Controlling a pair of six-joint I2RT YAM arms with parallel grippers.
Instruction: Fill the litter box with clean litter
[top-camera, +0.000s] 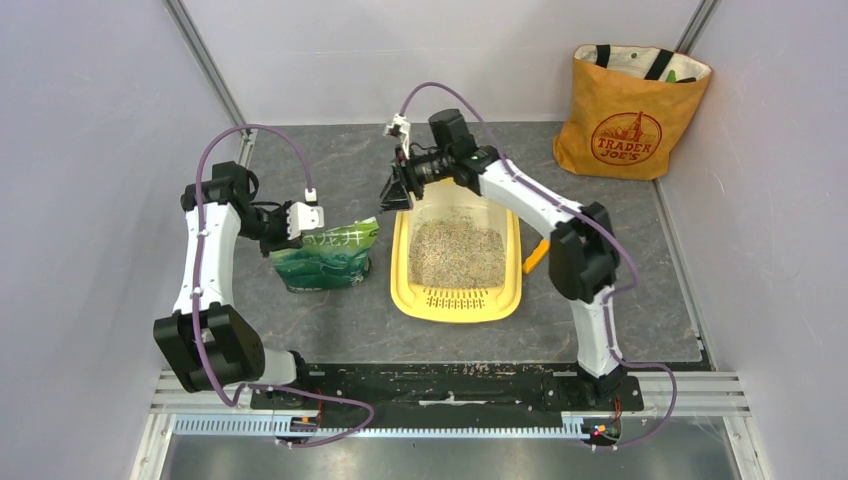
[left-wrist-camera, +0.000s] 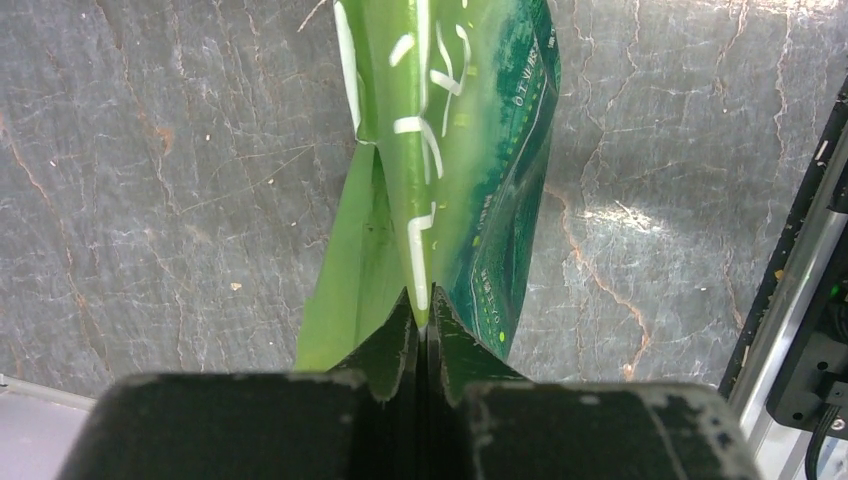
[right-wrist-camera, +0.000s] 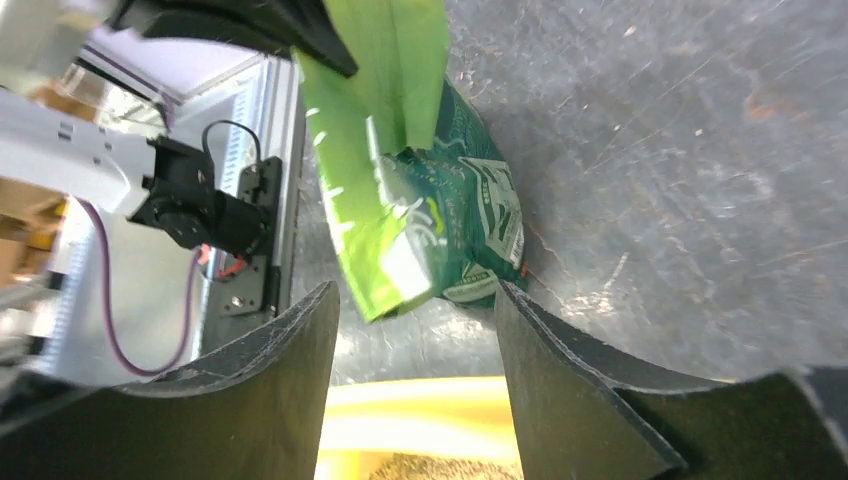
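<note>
The yellow litter box (top-camera: 404, 262) lies in the middle of the grey mat, its slotted grate at the near end. Grey-beige clean litter (top-camera: 456, 251) covers its inside; it also shows in the right wrist view (right-wrist-camera: 450, 468). The crinkly green bag (top-camera: 325, 258) rests on the mat left of the box. My left gripper (top-camera: 318, 218) is shut on the bag's top edge (left-wrist-camera: 425, 250). My right gripper (top-camera: 392, 193) is open and empty above the box's far left corner, with the box rim (right-wrist-camera: 420, 420) and the bag (right-wrist-camera: 420, 220) between its fingers in its wrist view.
An orange-yellow scoop (top-camera: 535, 256) lies against the box's right side, partly behind my right arm. An orange tote bag (top-camera: 625, 115) stands at the back right corner. White walls close in both sides. A black rail (top-camera: 440, 385) runs along the near edge.
</note>
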